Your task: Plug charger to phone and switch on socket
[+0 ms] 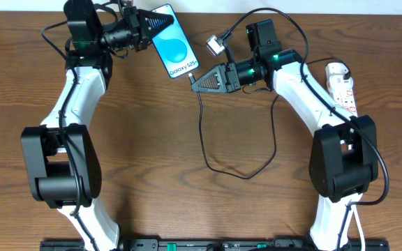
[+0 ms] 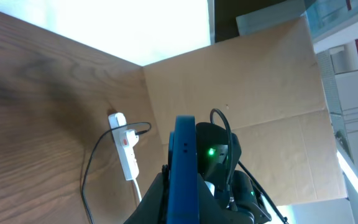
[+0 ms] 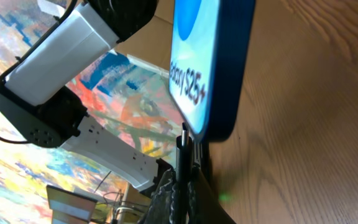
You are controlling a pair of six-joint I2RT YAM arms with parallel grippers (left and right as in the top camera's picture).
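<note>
My left gripper is shut on the top end of the phone and holds it tilted, blue screen up. The phone shows edge-on in the left wrist view. My right gripper is shut on the charger just behind its plug tip. In the right wrist view the tip points up between my fingers, right at the bottom edge of the phone. I cannot tell whether it is inserted. The white socket lies at the far right, also in the left wrist view.
The charger cable loops over the middle of the wooden table and runs back toward the socket. A small silver camera is mounted near my right wrist. A cardboard wall stands at the right side of the table.
</note>
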